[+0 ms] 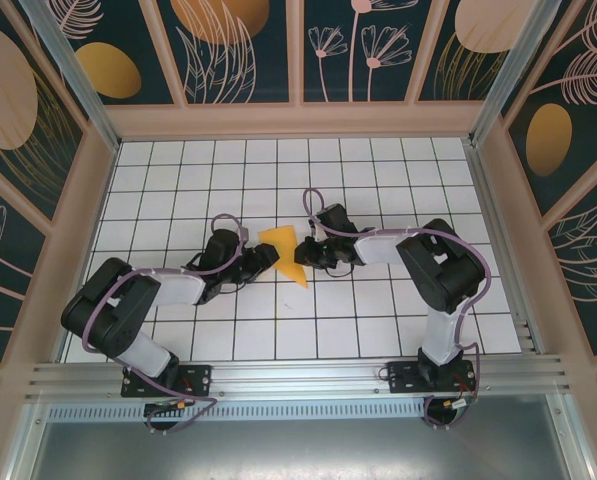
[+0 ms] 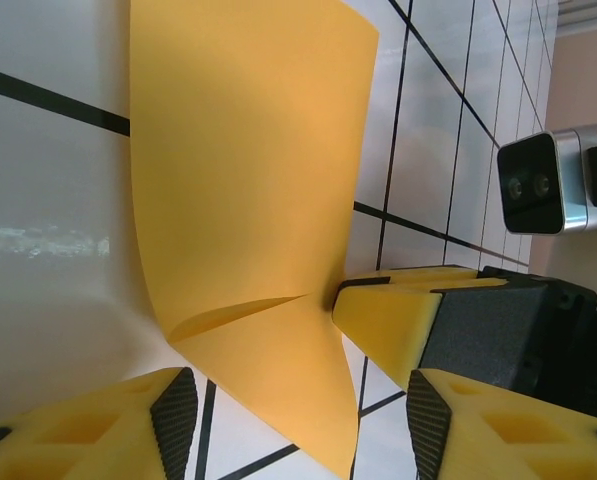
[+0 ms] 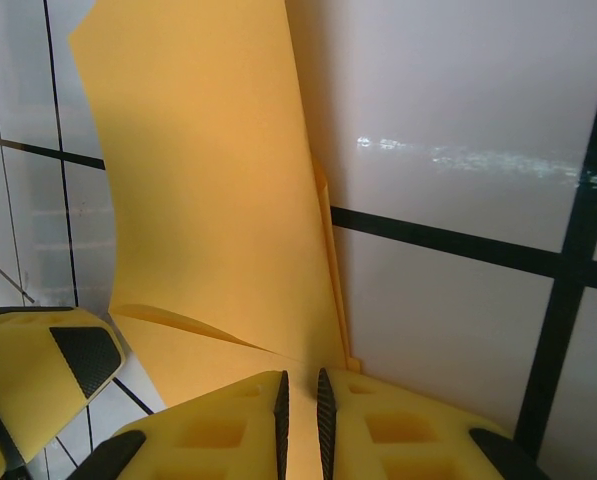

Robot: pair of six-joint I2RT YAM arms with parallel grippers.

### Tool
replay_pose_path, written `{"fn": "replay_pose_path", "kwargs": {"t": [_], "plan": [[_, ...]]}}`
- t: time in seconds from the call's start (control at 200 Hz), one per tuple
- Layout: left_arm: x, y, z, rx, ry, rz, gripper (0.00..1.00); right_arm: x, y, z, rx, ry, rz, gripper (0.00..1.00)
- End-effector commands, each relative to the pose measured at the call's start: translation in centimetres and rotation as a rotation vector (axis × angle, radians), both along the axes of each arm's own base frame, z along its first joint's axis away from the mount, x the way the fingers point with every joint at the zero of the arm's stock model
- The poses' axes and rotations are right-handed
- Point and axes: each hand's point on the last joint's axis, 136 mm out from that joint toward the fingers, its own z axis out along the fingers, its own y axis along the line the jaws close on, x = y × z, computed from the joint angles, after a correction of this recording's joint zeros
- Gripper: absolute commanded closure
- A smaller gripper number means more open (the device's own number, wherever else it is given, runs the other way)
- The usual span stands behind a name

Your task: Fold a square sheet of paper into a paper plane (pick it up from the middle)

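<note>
Paper (image 1: 286, 250), partly folded, we see pinched at its 3 o'clock edge by the right gripper (image 3: 300, 400), the left gripper (image 2: 300, 405) standing jaws apart at its 8 o'clock.

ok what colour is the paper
The paper is plain orange-yellow, no pattern; the left wrist view shows it best.
</note>
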Motion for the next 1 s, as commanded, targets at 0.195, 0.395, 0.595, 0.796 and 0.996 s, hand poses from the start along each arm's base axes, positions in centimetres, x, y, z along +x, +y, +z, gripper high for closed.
{"fn": "replay_pose_path", "kwargs": {"t": [0.195,0.395,0.595,0.796,0.996], "plan": [[0.7,-0.2,-0.7,0.04,0.035,0.019,0.33,-1.5,-2.2,-2.8,-0.086,0.071,-0.031,0.79],[1.0,0.7,-0.7,0.098,0.035,0.056,0.31,-1.5,-2.2,-2.9,-0.087,0.07,-0.032,0.79],[1.1,0.5,-0.5,0.093,0.031,0.049,0.3,-1.6,-2.3,-3.1,-0.091,0.073,-0.029,0.79],[1.4,-1.3,0.0,0.028,0.021,-0.008,0.36,-1.7,-2.3,-3.0,-0.086,0.071,-0.021,0.79],[1.5,-2.3,0.8,-0.012,0.002,-0.045,0.45,-1.4,-2.0,-2.3,-0.07,0.045,-0.001,0.79]]}}
